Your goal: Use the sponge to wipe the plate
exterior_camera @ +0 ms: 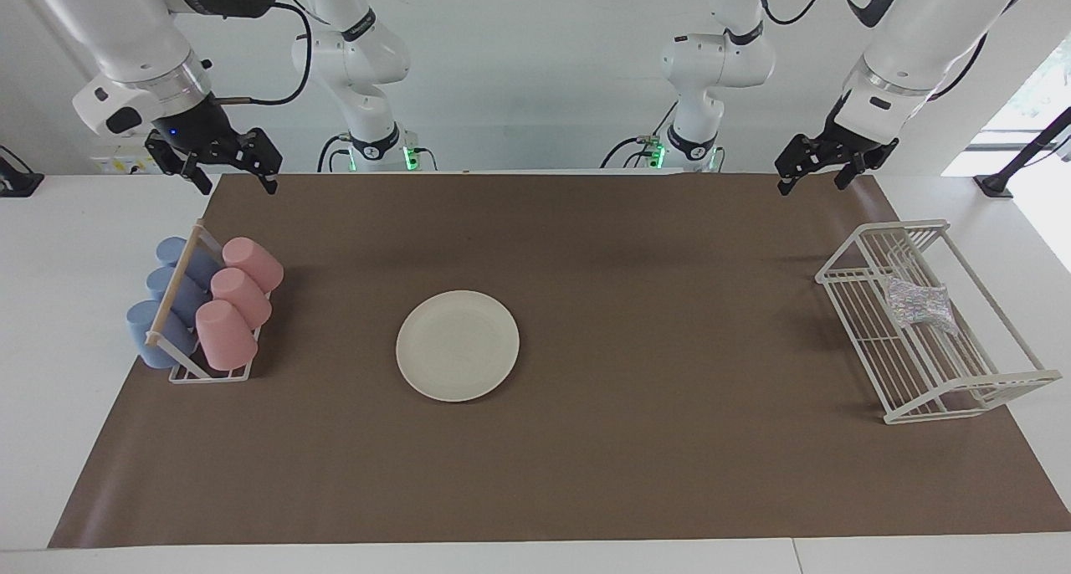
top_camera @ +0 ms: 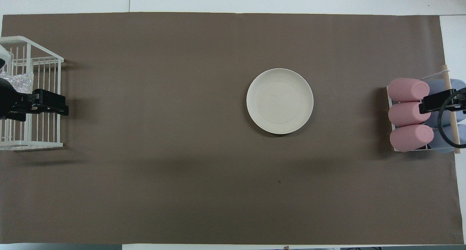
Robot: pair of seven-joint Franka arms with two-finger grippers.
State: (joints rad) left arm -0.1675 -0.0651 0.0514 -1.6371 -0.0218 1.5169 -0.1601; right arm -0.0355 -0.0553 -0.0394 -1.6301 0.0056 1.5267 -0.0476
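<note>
A plate (exterior_camera: 457, 345) lies flat on a table mat (exterior_camera: 636, 248), near the mat's middle. In the overhead view, a wire rack (exterior_camera: 929, 373) stands at nine o'clock from the plate, at the left arm's end, with a sponge (exterior_camera: 919, 304) in it. A cup holder (exterior_camera: 209, 375) with cups (exterior_camera: 226, 333) standing upside down stands at three o'clock, at the right arm's end.

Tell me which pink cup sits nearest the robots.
The pink cup at the end of the cup rack closest to the robots; the other two pink cups stand farther down the same row, with blue cups alongside.
</note>
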